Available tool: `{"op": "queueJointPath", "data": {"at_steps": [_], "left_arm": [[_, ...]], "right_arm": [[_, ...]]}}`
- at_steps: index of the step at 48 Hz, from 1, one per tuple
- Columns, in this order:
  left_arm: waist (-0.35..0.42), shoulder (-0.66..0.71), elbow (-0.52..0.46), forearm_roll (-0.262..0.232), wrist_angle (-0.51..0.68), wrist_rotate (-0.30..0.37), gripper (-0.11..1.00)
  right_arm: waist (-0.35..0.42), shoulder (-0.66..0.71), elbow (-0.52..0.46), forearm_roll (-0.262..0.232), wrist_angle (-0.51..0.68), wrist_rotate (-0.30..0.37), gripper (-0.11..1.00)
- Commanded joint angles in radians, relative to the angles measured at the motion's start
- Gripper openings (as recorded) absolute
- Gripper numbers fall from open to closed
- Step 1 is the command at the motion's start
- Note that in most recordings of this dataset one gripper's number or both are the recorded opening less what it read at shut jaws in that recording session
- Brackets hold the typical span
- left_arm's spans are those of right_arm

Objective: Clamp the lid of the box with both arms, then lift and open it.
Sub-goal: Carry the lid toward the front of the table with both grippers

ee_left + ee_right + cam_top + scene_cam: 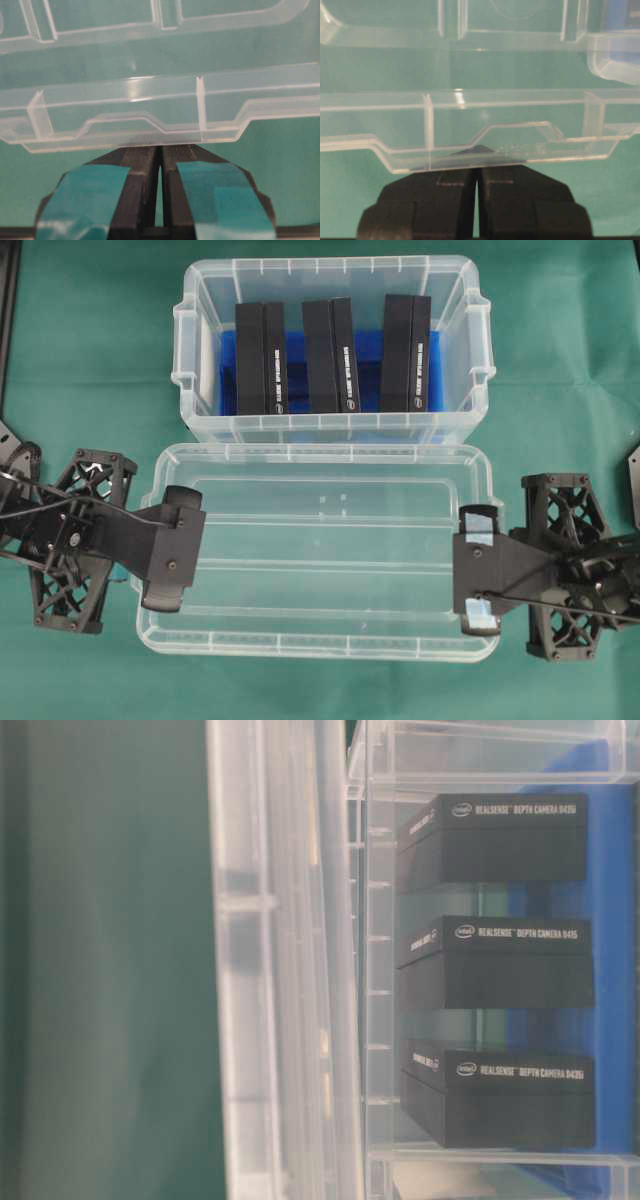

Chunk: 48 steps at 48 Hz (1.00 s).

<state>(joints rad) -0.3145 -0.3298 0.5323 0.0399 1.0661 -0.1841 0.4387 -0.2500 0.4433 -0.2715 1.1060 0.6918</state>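
The clear lid [320, 550] lies flat in front of the box [200, 360], off its top and parallel to it. The box is a deep clear tub with a blue bottom and three upright black blocks [330, 355]. My left gripper [195, 545], teal tape on its fingers [85, 195], is shut under the rim at the lid's left end [150, 132]. My right gripper [460, 575] is shut under the rim at the lid's right end [470, 157]. In both wrist views the jaws stand almost together, tips [161, 147] [476, 170] under the clear rim. I cannot tell whether the lid rests on the cloth.
Green cloth [90, 370] covers the table all round. The table-level view shows the lid [270, 970] edge-on, close beside the box wall [380, 970]. Each arm's lattice wrist [80, 540] [570, 565] lies outward of the lid's ends.
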Motion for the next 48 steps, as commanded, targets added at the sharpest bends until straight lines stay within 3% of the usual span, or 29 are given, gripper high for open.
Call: {"op": "queueJointPath", "data": {"at_steps": [1,30,48], "left_arm": [[0.011,-0.005,-0.078,0.035,-0.029,0.005,0.0],[0.008,0.029,-0.077,0.035,-0.044,0.003,0.0],[0.006,0.094,0.018,0.034,-0.179,-0.002,0.0]], "right_arm": [[-0.02,-0.003,-0.071,-0.051,-0.028,0.009,-0.02],[-0.018,0.058,-0.061,-0.057,-0.063,0.009,-0.02],[-0.015,0.097,0.04,-0.057,-0.184,0.012,-0.02]]}}
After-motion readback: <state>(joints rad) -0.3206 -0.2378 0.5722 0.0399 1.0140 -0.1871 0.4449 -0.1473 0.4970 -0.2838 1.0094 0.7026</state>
